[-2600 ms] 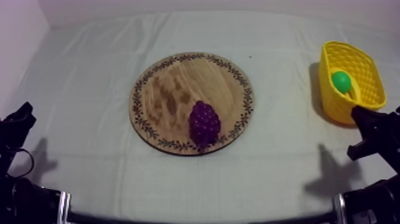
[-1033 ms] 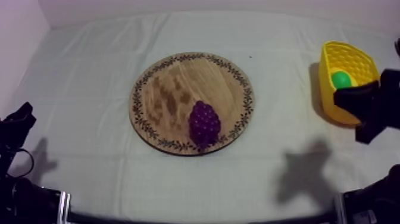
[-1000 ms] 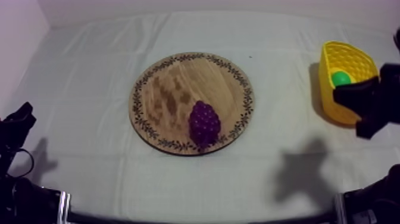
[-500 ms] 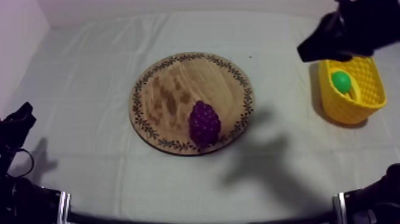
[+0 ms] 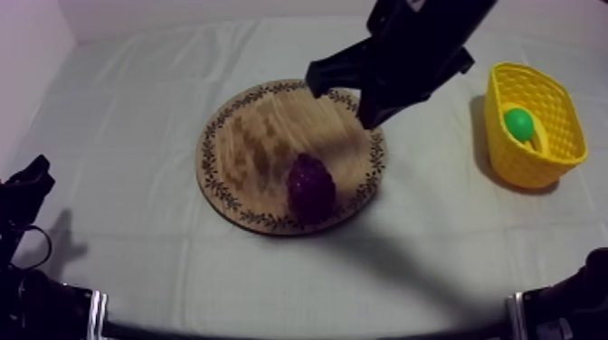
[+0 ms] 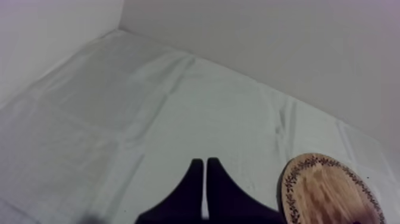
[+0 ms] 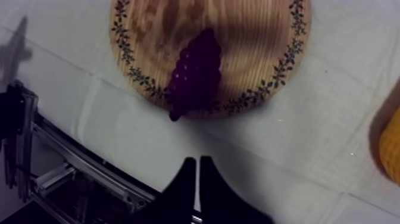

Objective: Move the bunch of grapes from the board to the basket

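Black right arm (image 5: 425,41) extends in from upper right, its two-fingered black right gripper (image 7: 197,161) pressed together, holding nothing; black left gripper (image 6: 205,164) likewise, resting low at left

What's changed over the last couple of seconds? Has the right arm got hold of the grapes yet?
Not yet. The right gripper left its rest beside the yellow basket, swung past it and leftward, and now hangs over the far side of the wooden board, clear of the bunch of grapes. It is shut on nothing. Grapes, board, basket and the left gripper stayed put.
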Robot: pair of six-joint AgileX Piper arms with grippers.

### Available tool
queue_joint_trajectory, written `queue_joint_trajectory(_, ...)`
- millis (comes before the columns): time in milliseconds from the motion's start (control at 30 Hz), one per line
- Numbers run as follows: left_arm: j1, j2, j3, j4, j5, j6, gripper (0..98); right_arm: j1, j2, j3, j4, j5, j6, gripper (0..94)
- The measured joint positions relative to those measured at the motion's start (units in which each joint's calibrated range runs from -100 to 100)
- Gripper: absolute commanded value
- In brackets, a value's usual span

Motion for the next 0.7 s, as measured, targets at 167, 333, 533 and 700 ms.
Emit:
queue_joint_trajectory(167,0.0,0.0,0.0,0.0,0.0,0.0,0.0,0.46,5.54,-3.43,-0.92,0.89,0.12,5.3)
queue_joint_trajectory(333,0.0,0.0,0.0,0.0,0.0,0.0,0.0,0.82,8.56,-4.71,-1.38,1.55,-0.03,19.6)
queue_joint_trajectory(533,0.0,0.0,0.0,0.0,0.0,0.0,0.0,0.86,9.96,-5.14,-1.38,1.52,-0.5,45.0)
queue_joint_trajectory(700,0.0,0.0,0.0,0.0,0.0,0.0,0.0,0.86,10.41,-5.3,-1.69,1.52,-1.12,60.5)
